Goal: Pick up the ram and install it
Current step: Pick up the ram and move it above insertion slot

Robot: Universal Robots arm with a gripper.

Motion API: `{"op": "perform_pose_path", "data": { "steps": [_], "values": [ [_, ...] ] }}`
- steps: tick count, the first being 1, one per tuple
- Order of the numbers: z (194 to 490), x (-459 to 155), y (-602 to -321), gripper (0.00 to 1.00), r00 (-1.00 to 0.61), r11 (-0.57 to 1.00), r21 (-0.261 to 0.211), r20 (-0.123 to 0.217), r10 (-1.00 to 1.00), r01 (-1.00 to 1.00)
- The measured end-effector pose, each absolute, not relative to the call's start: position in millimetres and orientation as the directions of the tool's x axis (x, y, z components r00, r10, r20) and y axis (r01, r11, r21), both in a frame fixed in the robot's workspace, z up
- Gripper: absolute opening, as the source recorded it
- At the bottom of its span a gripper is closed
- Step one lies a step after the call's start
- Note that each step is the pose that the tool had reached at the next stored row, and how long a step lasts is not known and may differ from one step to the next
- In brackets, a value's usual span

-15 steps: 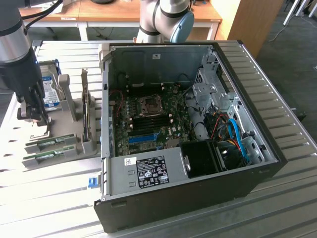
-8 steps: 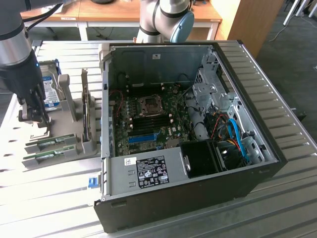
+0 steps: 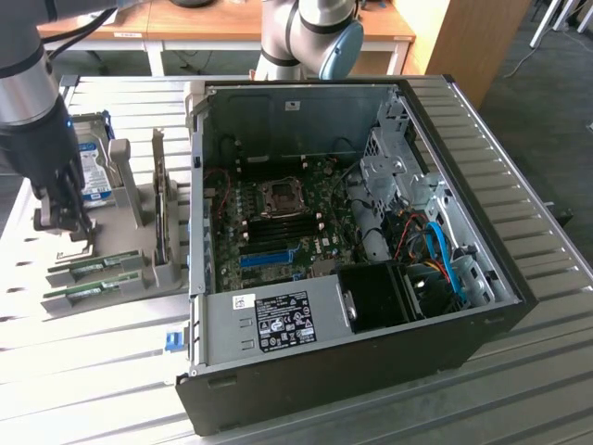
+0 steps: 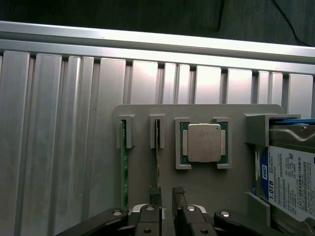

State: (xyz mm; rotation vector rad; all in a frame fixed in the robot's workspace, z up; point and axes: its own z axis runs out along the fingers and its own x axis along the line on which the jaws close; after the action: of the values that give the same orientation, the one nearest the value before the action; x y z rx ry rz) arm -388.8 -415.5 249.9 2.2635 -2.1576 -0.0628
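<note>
**Hand over the ram, not squarely lined up**

The ram [image 4: 157, 160] stood on edge in its slot in the grey holder [image 4: 231, 191], unheld, with a second stick [image 4: 123, 172] in the next slot just beside it. The hand [image 4: 167, 194] hung over it, part-spread and empty. The stick's top edge seemed to run toward one fingertip [image 4: 155, 191] rather than into the gap. Lowered like that, the finger could have struck the board and tilted or chipped it, or slid between the sticks and nudged the neighbour. The other finger risked clipping the pocket of the CPU [image 4: 203, 142]. The holder lay on the ribbed tabletop [image 4: 49, 123] beside the open case [image 3: 352, 232].
</note>
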Motion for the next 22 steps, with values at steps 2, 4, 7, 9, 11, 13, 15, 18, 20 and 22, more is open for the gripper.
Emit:
{"op": "perform_pose_path", "data": {
  "steps": [2, 4, 7, 9, 11, 13, 15, 18, 20, 22],
  "values": [
    [250.0, -388.8, -418.1, 0.24, 0.047, -0.048, 0.038, -0.019, -0.999, -0.998],
    [250.0, -388.8, -421.1, 0.24, 0.048, -0.048, 0.038, -0.019, -0.999, -0.998],
    [249.9, -388.8, -425.9, 0.24, 0.048, -0.048, 0.038, -0.019, -0.999, -0.998],
    [249.9, -388.8, -429.2, 0.24, 0.048, -0.048, 0.038, -0.019, -0.999, -0.998],
    [250.0, -388.8, -432.7, 0.24, 0.048, -0.048, 0.038, -0.019, -0.999, -0.998],
    [250.0, -388.8, -435.7, 0.24, 0.048, -0.048, 0.038, -0.019, -0.999, -0.998],
    [249.9, -388.8, -438.6, 0.24, 0.047, -0.048, 0.038, -0.019, -0.999, -0.998],
    [249.9, -388.8, -442.8, 0.24, 0.048, -0.048, 0.038, -0.019, -0.999, -0.998],
    [249.9, -388.8, -445.5, 0.24, 0.047, -0.048, 0.038, -0.019, -0.999, -0.998],
    [250.0, -388.8, -447.1, 0.24, 0.048, -0.048, 0.038, -0.019, -0.999, -0.998]
  ]
}}
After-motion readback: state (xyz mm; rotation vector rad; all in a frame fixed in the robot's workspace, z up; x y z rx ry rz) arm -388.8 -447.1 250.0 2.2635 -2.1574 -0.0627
